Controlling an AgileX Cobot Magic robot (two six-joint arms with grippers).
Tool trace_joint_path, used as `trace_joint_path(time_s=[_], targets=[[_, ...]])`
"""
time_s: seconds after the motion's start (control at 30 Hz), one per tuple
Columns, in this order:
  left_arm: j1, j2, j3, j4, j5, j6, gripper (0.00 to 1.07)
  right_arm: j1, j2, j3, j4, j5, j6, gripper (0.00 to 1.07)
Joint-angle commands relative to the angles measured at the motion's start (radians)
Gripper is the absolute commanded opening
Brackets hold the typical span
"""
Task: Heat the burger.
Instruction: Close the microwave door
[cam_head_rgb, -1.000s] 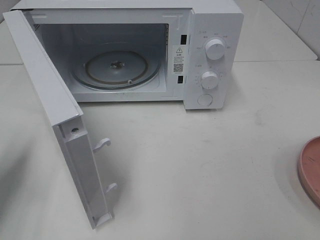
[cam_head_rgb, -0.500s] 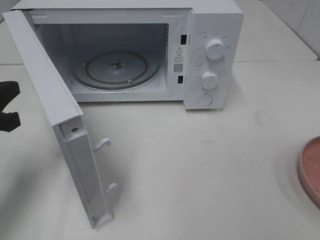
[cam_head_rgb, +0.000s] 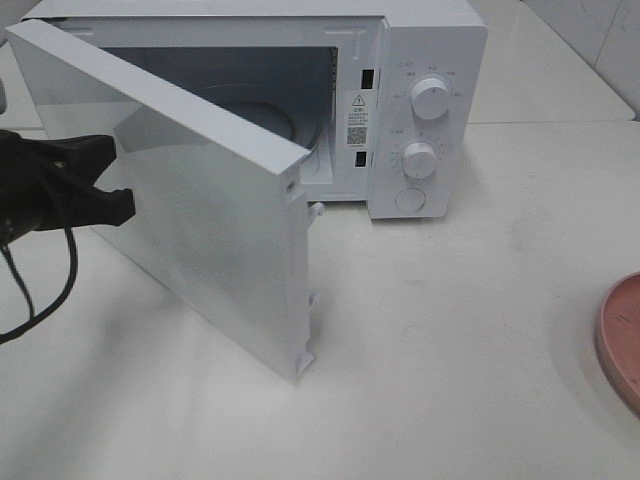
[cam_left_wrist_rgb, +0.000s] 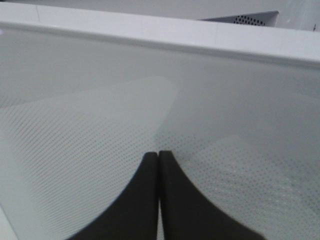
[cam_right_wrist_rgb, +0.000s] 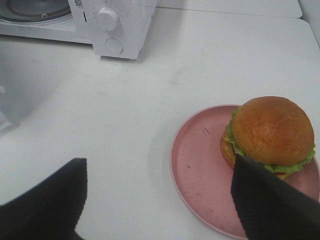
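Pressing against the outer face of the microwave door (cam_head_rgb: 200, 215), the left gripper (cam_head_rgb: 112, 185) reaches in from the left edge of the high view with its black fingers shut together and nothing between them. The wrist view of that arm shows the two fingertips (cam_left_wrist_rgb: 150, 165) meeting flush, right up against the door's dotted window panel (cam_left_wrist_rgb: 100, 125). A black cable (cam_head_rgb: 45, 275) loops down from the arm over the white table (cam_head_rgb: 450, 350).

The door stands partway swung, hinged at the left of the white microwave (cam_head_rgb: 420, 60), and it hides most of the cavity; only a slice of the glass turntable (cam_head_rgb: 300, 125) shows past its free edge. Two latch hooks stick out of that edge. To the right of the cavity sits the control panel with an upper knob (cam_head_rgb: 431, 98), a lower knob (cam_head_rgb: 419, 160) and a round button (cam_head_rgb: 409, 199) under them.

Farther right, well apart from the microwave, a round pink plate (cam_head_rgb: 622, 335) is cut by the frame edge. In the right wrist view the burger (cam_right_wrist_rgb: 270, 135) sits on that plate (cam_right_wrist_rgb: 195, 160), toward one side of it, bun up, green lettuce showing at its rim. The right gripper (cam_right_wrist_rgb: 157, 200) hangs near the plate with its jaws spread wide and holding nothing; one finger (cam_right_wrist_rgb: 265, 200) overlaps the burger's edge in that view, and I cannot tell whether it touches.
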Motion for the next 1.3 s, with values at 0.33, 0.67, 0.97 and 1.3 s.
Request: trace_joint_path(time_s=[0.33, 0.67, 0.97, 1.3], targets=[[-0.187, 0.146, -0.203, -0.295, 0.025, 0.168, 0.00, -0.007, -0.027, 0.000, -0.005, -0.010, -0.007, 0.76], [-0.282, 0.264, -0.402, -0.551, 0.085, 0.376, 0.00, -0.007, -0.027, 0.000, -0.005, -0.010, -0.007, 0.76], [-0.299, 0.360, -0.594, -0.758, 0.115, 0.536, 0.00, -0.007, -0.027, 0.000, -0.005, -0.010, -0.007, 0.76], [-0.288, 0.431, -0.727, -0.847, 0.165, 0.621, 0.00, -0.007, -0.027, 0.000, -0.005, -0.010, -0.007, 0.76]])
